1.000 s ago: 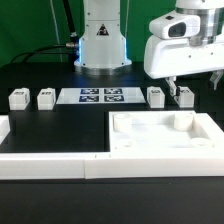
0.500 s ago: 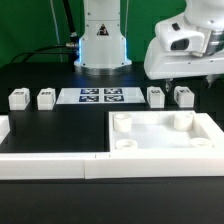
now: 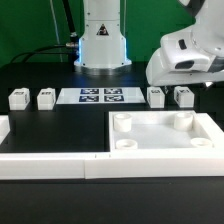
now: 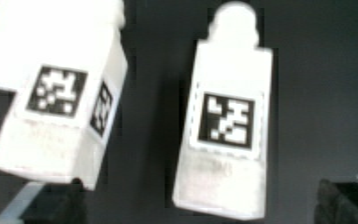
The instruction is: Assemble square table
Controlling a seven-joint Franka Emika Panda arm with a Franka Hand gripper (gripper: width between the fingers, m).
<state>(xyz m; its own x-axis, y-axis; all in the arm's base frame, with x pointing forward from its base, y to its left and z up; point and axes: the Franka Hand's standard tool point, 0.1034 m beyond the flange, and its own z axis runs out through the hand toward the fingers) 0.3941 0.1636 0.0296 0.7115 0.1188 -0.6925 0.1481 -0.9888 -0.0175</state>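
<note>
On the black table (image 3: 60, 130) you have the square tabletop (image 3: 160, 135) lying flat toward the exterior view's right, raised rim up, with its round corner sockets showing and nothing standing in them. Behind it, four small white legs sit in a row, none joined to the slab: the first leg (image 3: 17, 98) and second leg (image 3: 45, 98) are at the exterior view's left of the marker board (image 3: 100, 96), and the third leg (image 3: 156, 96) and fourth leg (image 3: 183, 96) are at its right, each pair close together but apart. A long white border rail (image 3: 50, 165) lies across the front, its end just beside the tabletop's near corner, and the robot base (image 3: 100, 40) stands behind the marker board. Your arm's white hand hangs over the third and fourth legs, and its fingertips show just below it in that view. From the wrist view, the gripper (image 4: 197, 200) is spread wide and pinching nothing: its dark fingers (image 4: 357, 195) show only at the two corners of the picture. One tagged leg (image 4: 224, 110) lies lined up between them, and its neighbour (image 4: 60, 95) lies just beside it across a dark gap. Whether the fingertips reach down to the legs, you cannot tell.
</note>
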